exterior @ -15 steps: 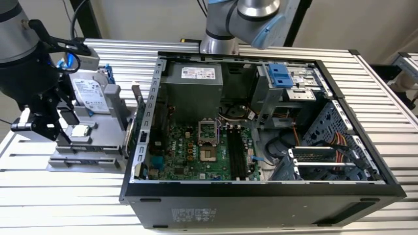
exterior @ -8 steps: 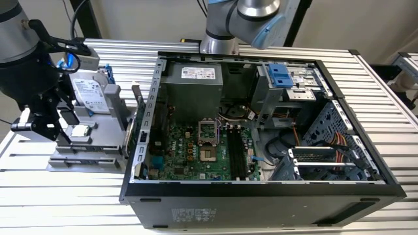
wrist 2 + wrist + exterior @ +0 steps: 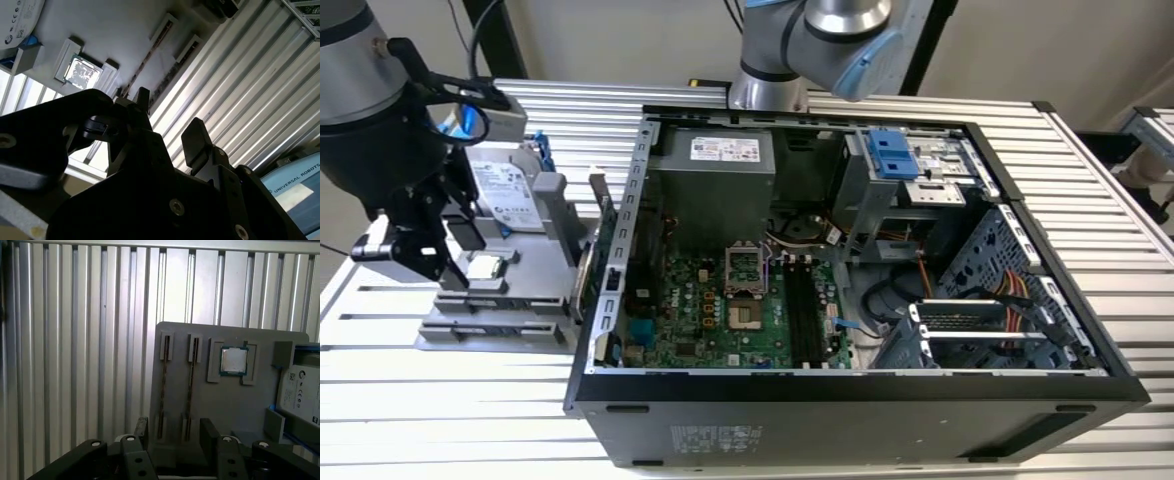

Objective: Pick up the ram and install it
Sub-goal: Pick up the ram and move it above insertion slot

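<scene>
The pincer (image 3: 175,434) hangs wide open and empty above the gray holder (image 3: 230,407) on the counter (image 3: 75,340), over the ends of one ram stick (image 3: 163,385) and its twin (image 3: 190,385).

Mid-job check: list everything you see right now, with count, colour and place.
ram: two sticks, dark seen edge-on, standing in side-by-side slots of the holder
processor chip: one, silver, in a square recess of the holder beside the ram slots
hard drive: one, silver with blue clips, on the holder beyond the chip
holder: one, grey, on the table at the exterior view's left of the case
computer case: one, black, open, mid-table
motherboard: one, green, inside the case
table: one, ribbed silver, under everything
gripper: one, black, open, above the holder near the ram, holding nothing
arm: two, grey and black, exterior view's left and top centre
</scene>
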Tool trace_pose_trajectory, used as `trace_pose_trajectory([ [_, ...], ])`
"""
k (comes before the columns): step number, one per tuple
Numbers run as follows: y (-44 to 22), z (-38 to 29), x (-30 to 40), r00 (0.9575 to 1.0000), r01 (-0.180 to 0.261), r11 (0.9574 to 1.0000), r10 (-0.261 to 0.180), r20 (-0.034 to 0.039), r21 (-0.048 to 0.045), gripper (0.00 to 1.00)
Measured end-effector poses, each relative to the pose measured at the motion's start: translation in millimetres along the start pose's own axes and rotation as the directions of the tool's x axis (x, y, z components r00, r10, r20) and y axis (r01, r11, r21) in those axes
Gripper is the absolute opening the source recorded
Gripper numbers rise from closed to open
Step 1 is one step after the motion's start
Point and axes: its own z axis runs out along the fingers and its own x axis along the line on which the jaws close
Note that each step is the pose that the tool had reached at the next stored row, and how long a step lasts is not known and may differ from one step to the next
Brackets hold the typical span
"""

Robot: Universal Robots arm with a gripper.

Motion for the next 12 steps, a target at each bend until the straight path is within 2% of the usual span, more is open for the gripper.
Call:
trace_pose_trajectory([
  [12, -0.1, 4.8, -6.6, 1.0, 0.0, 1.0, 0.0, -0.0052, -0.0002, 1.0],
])
